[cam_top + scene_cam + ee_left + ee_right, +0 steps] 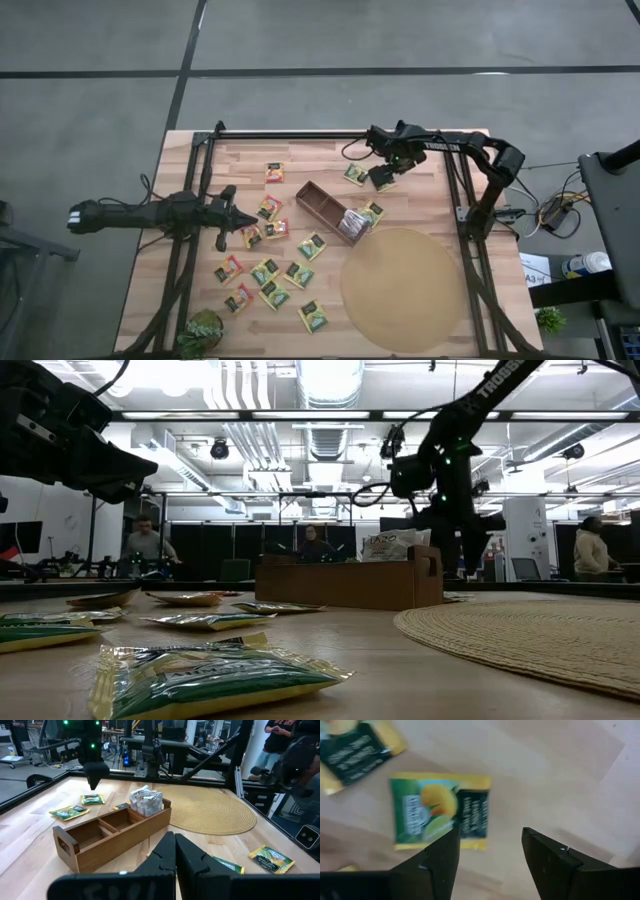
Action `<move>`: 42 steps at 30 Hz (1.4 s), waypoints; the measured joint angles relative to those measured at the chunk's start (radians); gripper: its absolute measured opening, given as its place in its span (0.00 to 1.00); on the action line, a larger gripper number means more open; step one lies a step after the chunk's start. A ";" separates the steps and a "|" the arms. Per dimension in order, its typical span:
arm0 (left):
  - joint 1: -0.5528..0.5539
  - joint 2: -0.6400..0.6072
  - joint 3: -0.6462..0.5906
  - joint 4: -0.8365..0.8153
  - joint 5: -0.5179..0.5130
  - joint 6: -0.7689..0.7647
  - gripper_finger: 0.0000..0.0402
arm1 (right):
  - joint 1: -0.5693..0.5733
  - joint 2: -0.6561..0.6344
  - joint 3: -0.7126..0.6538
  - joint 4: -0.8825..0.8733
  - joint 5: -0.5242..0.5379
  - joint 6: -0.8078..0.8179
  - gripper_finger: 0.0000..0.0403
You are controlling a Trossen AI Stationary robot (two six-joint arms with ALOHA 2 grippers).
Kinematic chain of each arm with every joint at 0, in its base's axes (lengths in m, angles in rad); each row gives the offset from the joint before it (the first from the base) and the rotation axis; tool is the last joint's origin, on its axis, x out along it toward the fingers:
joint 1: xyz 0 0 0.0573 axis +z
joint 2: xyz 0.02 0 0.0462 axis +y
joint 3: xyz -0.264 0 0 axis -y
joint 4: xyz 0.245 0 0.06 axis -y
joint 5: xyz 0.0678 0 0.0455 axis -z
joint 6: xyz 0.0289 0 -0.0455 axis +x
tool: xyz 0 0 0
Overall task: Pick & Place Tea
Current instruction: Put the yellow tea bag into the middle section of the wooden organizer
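Round mat (403, 290) at five o'clock, bare; wooden box (328, 211) at centre, one end compartment stuffed with tea sachets (353, 222), the others empty. Right gripper (384, 178) at one o'clock, half open over a green-yellow sachet (440, 812), apparently for pickup. Left gripper (247, 219) at nine o'clock, clenched empty, parked clear by loose sachets (264, 270).

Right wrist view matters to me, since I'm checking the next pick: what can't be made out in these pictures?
- Right wrist view: the print on the green-yellow flat tea sachet is blurred; the open right gripper covers its lower corner.
- Same view: a second sachet is cut off by the frame edge.
- High view: the contents of the brown oblong wooden box are too small to count.
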 joint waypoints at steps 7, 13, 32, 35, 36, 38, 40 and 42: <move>0.000 0.000 0.000 0.000 0.000 0.000 0.00 | -0.030 0.000 -0.032 0.049 -0.046 -0.067 0.52; 0.000 0.000 0.000 0.000 0.000 0.000 0.00 | -0.018 0.006 -0.043 0.096 -0.052 -0.082 0.52; 0.000 0.000 0.000 0.000 0.000 0.000 0.00 | -0.016 0.092 -0.022 0.115 -0.053 -0.141 0.44; 0.000 0.000 0.000 0.000 0.000 0.000 0.00 | -0.015 0.093 -0.021 0.116 -0.056 -0.145 0.28; 0.000 0.000 0.000 0.000 0.000 0.000 0.00 | -0.016 0.093 -0.019 0.115 -0.056 -0.145 0.21; 0.000 0.000 0.000 0.000 0.000 0.000 0.00 | -0.017 0.094 -0.016 0.114 -0.052 -0.146 0.08; 0.000 0.000 0.000 0.000 0.000 0.000 0.00 | -0.018 0.094 -0.015 0.115 -0.048 -0.145 0.05; 0.000 0.000 0.000 0.000 0.000 0.000 0.00 | -0.018 0.095 -0.014 0.116 -0.044 -0.147 0.03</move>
